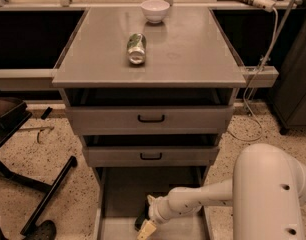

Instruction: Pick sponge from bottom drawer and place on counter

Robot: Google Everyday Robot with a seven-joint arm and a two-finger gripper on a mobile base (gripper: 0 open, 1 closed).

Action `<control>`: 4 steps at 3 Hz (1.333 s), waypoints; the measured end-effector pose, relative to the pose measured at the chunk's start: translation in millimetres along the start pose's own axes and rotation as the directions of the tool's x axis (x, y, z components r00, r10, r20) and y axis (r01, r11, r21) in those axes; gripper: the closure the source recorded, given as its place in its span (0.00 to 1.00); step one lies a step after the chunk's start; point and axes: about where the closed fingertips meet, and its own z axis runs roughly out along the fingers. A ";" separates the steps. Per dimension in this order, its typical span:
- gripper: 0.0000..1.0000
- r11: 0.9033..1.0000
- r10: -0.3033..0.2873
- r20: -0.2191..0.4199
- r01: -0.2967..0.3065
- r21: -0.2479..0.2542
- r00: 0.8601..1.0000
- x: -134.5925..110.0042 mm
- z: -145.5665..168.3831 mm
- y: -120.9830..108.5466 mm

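The sponge (pixel 140 220) lies on the floor of the bottom drawer (pixel 122 196), near its front edge. I judge it light and squashy, best pinched across its narrow sides. My gripper (pixel 148 223) sits low against it, arm reaching in over the drawer's right edge; it is not clamped, my gripper is open.

Claw (pixel 148 223) low in the bottom drawer (pixel 123 194) by the sponge (pixel 141 219); can (pixel 136 48) before bowl (pixel 155 10) on counter (pixel 193 49).
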 end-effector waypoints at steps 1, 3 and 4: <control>0.00 0.999 -0.043 -0.024 0.044 0.015 0.999 6.0 20.3 -6.7; 0.00 0.994 -0.089 -0.087 0.093 0.050 0.992 16.0 58.5 -29.3; 0.00 0.996 -0.081 -0.065 0.083 0.030 0.995 20.1 70.9 -29.9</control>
